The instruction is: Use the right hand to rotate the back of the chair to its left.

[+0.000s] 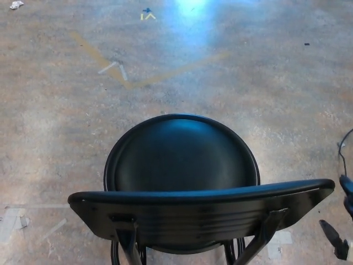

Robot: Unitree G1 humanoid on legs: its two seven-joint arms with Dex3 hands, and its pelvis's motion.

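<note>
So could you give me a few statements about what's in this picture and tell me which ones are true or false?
1. The chair's seat is round and black. True.
2. The robot's right hand is gripping the backrest. False: it sits at the picture's right edge, apart from the backrest.
3. The robot's left hand is resting on the seat. False: no left hand shows.
4. Tape marks lie on the floor beyond the chair. True.

Right hand (342, 221) at lower right edge
</note>
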